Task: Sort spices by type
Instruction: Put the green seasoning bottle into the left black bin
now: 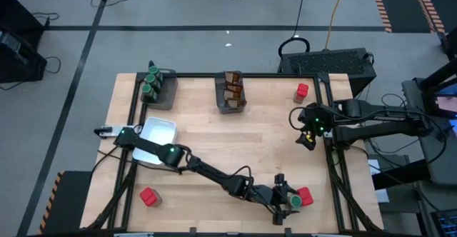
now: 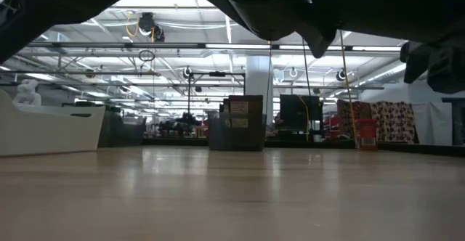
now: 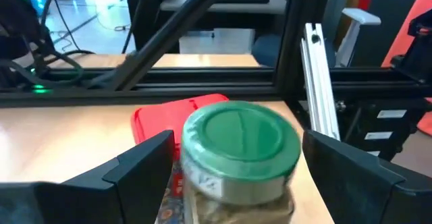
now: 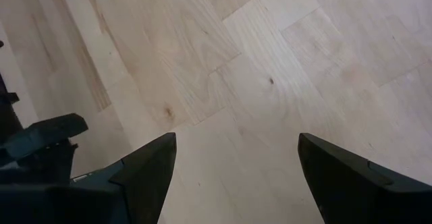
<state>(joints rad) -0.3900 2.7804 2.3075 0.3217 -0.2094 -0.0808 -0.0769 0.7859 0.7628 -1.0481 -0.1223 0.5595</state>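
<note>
A green-lidded jar (image 3: 239, 143) stands upright on the table near its near right corner (image 1: 294, 202), with a red container (image 3: 158, 116) (image 1: 305, 195) right beside it. My left gripper (image 3: 236, 153) (image 1: 288, 198) is open, with one finger on each side of the jar and a narrow gap showing on both sides. My right gripper (image 4: 236, 143) (image 1: 308, 133) is open over bare wood by the right edge. Two more red containers stand at the far right (image 1: 301, 91) and the near left (image 1: 148, 196).
A dark bin (image 1: 163, 88) at the far left holds green-lidded jars. Another bin (image 1: 230, 93) at the far middle holds brown packets. A white tray (image 1: 158, 138) lies at the left under my left arm. The black table frame (image 3: 202, 82) runs close in front of the jar.
</note>
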